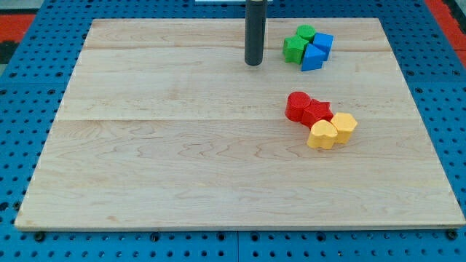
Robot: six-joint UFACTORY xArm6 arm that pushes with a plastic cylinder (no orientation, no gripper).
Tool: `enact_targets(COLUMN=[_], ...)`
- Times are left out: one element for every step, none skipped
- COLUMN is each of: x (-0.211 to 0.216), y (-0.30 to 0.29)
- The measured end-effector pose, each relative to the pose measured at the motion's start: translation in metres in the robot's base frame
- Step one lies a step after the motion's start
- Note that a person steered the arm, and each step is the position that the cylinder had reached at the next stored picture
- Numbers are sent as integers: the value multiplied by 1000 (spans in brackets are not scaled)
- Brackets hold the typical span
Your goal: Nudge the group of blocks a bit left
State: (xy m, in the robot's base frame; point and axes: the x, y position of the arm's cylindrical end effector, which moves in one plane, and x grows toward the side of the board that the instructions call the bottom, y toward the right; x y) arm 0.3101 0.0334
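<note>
My tip (253, 62) is the lower end of a dark rod near the top middle of the wooden board (182, 160). To its right, a short gap away, sits a tight group: a green cylinder (306, 33), a green star-like block (294, 49), a blue cube-like block (322, 44) and a blue triangular block (313, 59). A second group lies lower right: a red cylinder (297, 106), a red star-like block (317, 113), a yellow heart-shaped block (322, 135) and a yellow hexagonal block (344, 126), all touching in a chain.
The board rests on a blue perforated table (29, 87). A red area (448, 11) shows at the view's top right corner.
</note>
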Motion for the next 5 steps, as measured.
enact_targets(x=[0, 0, -4, -1, 40], y=[0, 0, 9, 9, -2])
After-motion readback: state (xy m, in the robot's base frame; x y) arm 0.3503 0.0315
